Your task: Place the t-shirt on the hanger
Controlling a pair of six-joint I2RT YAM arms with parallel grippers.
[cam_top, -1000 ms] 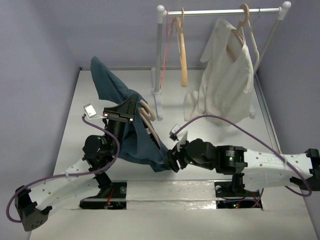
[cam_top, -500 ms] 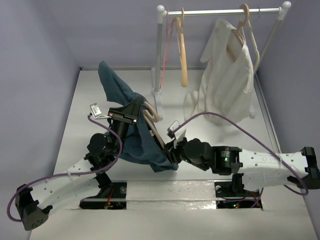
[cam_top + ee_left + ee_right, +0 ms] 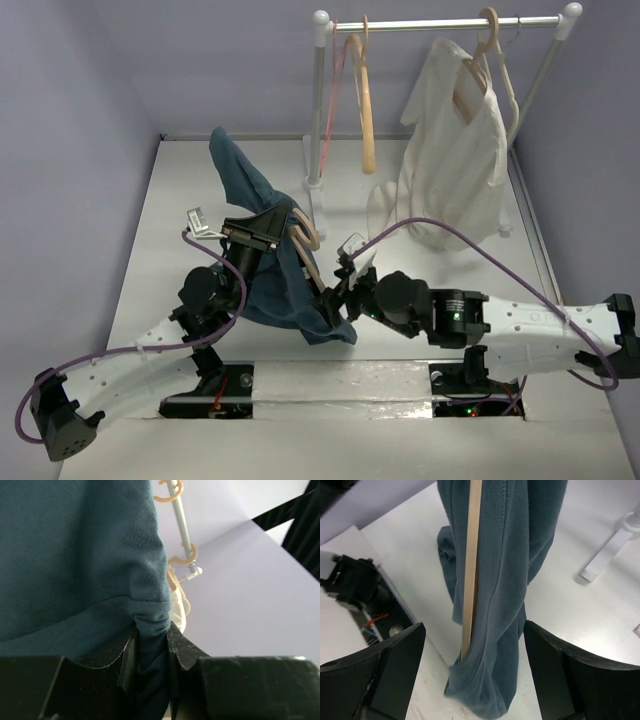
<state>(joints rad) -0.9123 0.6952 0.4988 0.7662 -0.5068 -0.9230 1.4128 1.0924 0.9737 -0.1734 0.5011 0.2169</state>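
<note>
**T-shirt and hanger: item count and positions**

1. Arms: two, one on each side of the near edge of the white table (image 3: 180,200). Each trails one purple cable, two cables in all.

2. Left gripper (image 3: 151,640): one. Its two jaws are pressed together on a bunched fold of the t-shirt (image 3: 283,295). It holds the cloth raised above the table, left of centre.

3. T-shirt: one, dark teal-blue. One end sticks up toward the back wall. The rest hangs from the left gripper in a long fold down to the table surface, between the two arms.

4. Hanger (image 3: 300,232): one, pale tan. It sits inside the hanging t-shirt. Its curved hook shows just right of the left gripper in the overhead view. One straight arm (image 3: 471,565) runs down the outside of the cloth in the right wrist view.

5. Right gripper (image 3: 474,630): one. Its two jaws stand wide apart. The hanging cloth and the hanger arm lie in the gap between them, touching neither jaw.

6. Rack (image 3: 450,22): one, at the back right, well apart from both grippers. Three hangers can be counted on its rail:
   - one thin pink hanger (image 3: 326,120)
   - one orange hanger (image 3: 366,120)
   - one pale hanger (image 3: 478,70) carrying one white garment (image 3: 455,170)
</note>
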